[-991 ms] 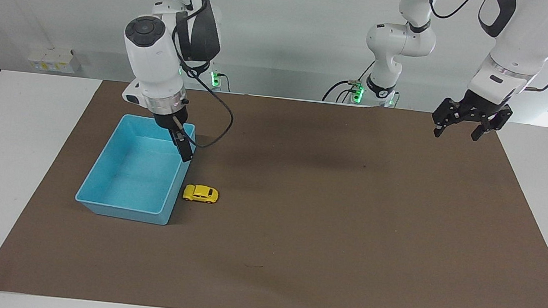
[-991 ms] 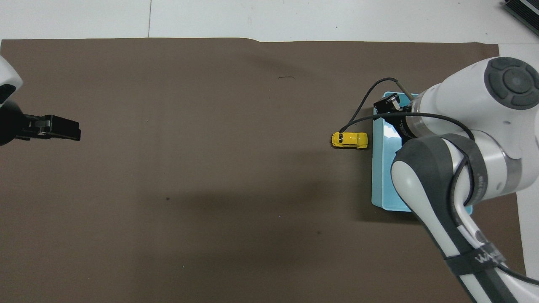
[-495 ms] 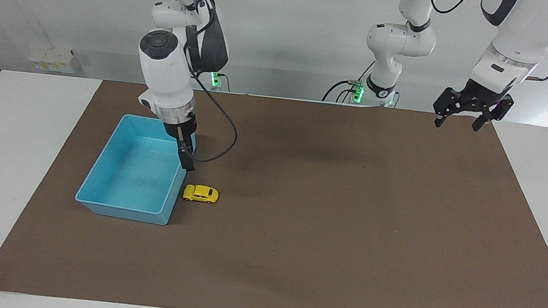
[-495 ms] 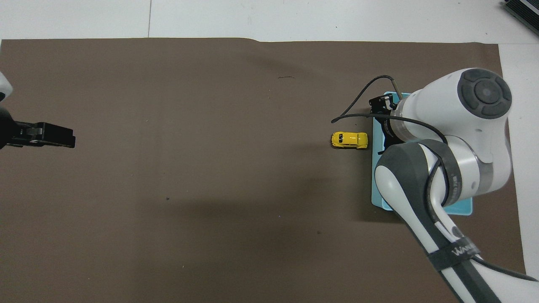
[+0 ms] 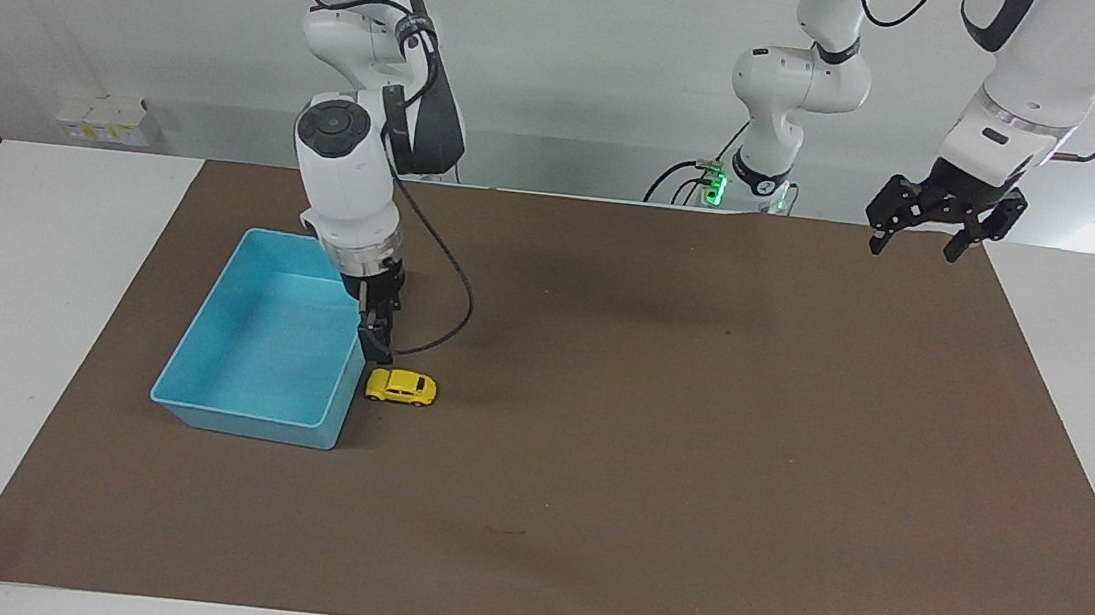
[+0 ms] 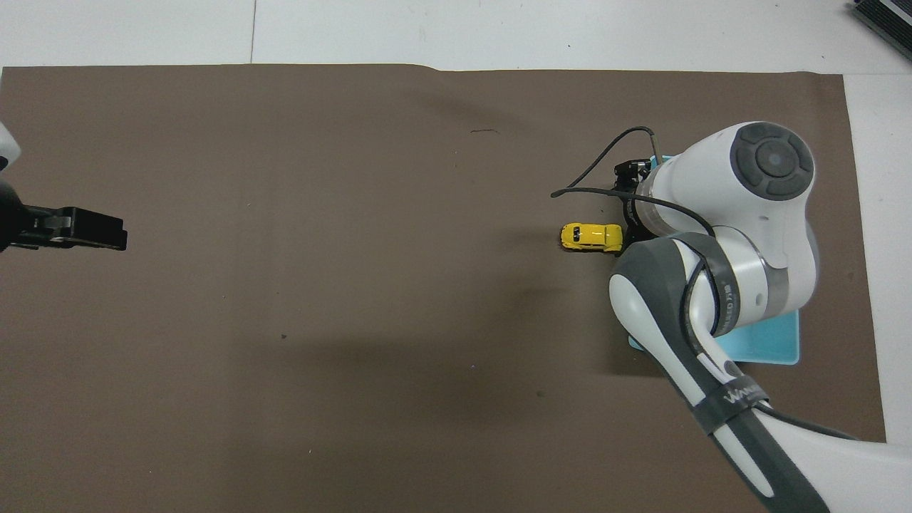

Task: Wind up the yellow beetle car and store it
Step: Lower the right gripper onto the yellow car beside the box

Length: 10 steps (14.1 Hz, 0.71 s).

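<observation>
the yellow beetle car (image 5: 401, 387) sits on its wheels on the brown mat (image 5: 655, 438), just beside the blue bin (image 5: 201, 355) on the side toward the middle of the table, at the right arm's end. it is not in the bin, and the bin looks empty. nothing grips the car, so by the look of it neither the winding nor the storing is done.

the right gripper (image 5: 376, 335) hangs pointing down, still well above the car's end nearest the bin; it does not seem to touch the car. its fingers are seen edge-on, though they appear spread and hold nothing.

the left gripper (image 5: 923, 233) waits high over the mat's edge at the left arm's end, fingers wide apart and empty.

what is left: grasp the car, roll it to wind it, then put it in the bin.
</observation>
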Tool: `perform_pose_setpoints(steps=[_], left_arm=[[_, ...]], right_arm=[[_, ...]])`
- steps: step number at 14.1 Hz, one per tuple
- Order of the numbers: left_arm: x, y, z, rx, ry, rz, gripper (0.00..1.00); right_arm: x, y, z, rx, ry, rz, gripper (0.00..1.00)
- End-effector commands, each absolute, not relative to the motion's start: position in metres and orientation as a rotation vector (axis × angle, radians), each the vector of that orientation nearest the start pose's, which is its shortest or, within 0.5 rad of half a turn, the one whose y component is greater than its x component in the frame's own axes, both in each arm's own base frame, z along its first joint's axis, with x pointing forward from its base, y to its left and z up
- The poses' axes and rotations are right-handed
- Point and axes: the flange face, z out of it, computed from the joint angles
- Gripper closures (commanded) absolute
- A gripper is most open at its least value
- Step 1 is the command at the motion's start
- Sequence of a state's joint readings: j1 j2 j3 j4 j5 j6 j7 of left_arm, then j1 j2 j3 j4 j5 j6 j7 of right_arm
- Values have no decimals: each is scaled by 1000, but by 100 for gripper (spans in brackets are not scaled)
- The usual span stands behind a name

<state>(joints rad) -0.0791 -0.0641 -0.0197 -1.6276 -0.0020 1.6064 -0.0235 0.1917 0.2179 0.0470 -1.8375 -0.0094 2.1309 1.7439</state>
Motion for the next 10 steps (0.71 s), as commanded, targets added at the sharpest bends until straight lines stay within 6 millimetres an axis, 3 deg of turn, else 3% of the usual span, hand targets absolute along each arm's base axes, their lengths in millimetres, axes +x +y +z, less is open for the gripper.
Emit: perform_pose_setpoints(steps=[1,10], left_arm=[[531,-51,639,-3155,109,-54,0],[532,-54,640,-3183,105,-69,0]], right_arm=[[613,152,390,-2251,2116,-112,0],[612,155,326,-2335,2108,-169,0]])
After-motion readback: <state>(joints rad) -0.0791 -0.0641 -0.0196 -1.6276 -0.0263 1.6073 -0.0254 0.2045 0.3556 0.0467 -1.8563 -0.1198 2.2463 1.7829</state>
